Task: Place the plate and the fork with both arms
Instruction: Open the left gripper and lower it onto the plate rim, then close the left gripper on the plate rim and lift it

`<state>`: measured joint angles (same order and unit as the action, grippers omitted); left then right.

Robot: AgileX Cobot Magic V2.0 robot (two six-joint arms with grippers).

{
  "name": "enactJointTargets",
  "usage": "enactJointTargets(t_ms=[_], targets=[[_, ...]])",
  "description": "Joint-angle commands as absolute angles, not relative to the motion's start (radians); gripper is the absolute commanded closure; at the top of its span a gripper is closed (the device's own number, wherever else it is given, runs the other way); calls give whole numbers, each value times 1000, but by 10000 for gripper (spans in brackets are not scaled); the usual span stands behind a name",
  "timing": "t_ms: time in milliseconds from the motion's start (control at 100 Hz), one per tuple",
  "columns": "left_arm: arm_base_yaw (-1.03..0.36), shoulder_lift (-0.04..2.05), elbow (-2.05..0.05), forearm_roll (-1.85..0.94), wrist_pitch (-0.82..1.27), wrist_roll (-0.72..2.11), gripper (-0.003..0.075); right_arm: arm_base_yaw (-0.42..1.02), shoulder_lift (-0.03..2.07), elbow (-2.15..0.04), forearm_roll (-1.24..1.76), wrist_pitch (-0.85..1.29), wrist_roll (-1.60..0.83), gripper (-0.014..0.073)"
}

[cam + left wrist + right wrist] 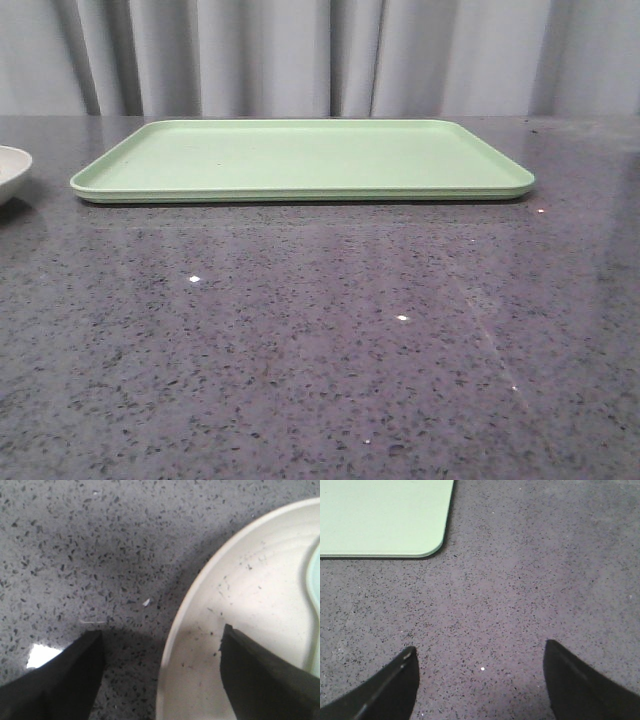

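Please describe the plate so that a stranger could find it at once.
Start at the large green tray on the grey speckled table. The plate sits left of it, cut off by the front view's edge. It alone is round and cream, with dark specks inside.

We read no text, label, brand, number or sign anywhere on the things in these views.

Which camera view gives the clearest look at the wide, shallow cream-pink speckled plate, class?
The left wrist view: the wide, shallow cream-pink speckled plate fills much of the picture, showing its rim, its dark-specked inside, and the open left hand straddling the rim. The front view catches only a sliver at its left edge. The right wrist view shows none of it.
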<state>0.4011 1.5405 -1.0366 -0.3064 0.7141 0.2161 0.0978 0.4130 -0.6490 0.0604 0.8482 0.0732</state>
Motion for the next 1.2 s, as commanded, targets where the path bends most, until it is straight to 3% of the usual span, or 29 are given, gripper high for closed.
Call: enactJointTargets(t_ms=[0, 220, 340, 760, 930, 1190], targets=[[403, 1533, -1059, -336, 683, 216, 237, 93, 428, -681, 57, 785, 73, 67], [403, 1532, -1059, -343, 690, 216, 241, 93, 428, -681, 57, 785, 73, 67], [403, 1532, -1059, -343, 708, 216, 283, 93, 428, -681, 57, 785, 73, 67], [403, 1532, -1065, -366, 737, 216, 586, 93, 428, -681, 57, 785, 73, 67], [403, 1532, -1065, -371, 741, 216, 742, 93, 428, -681, 58, 785, 73, 67], [403, 1532, -1068, -391, 759, 237, 741, 93, 428, -681, 58, 785, 73, 67]])
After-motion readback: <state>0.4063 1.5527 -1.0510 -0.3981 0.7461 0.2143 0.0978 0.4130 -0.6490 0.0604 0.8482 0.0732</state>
